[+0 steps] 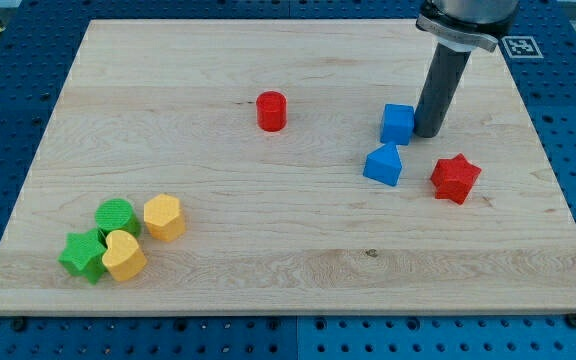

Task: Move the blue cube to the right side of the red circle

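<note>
The blue cube sits on the wooden board to the right of centre. The red circle, a short red cylinder, stands to the cube's left, well apart from it and slightly nearer the view's top. My tip rests on the board right beside the cube's right side, touching or nearly touching it. A blue triangular block lies just below the cube.
A red star block lies right of the blue triangular block. At the lower left sit a green circle, a green star, a yellow heart and a yellow hexagon. The wooden board rests on a blue perforated table.
</note>
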Controlling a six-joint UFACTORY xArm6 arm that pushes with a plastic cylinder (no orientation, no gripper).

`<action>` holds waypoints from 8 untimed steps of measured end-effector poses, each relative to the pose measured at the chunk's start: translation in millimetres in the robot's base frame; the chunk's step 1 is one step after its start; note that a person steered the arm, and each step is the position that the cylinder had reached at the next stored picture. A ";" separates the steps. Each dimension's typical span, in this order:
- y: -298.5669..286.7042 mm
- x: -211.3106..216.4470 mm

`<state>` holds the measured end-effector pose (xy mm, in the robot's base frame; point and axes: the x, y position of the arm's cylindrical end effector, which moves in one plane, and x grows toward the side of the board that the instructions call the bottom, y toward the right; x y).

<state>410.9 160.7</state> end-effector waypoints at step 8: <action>-50.0 -11.9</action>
<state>398.9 110.7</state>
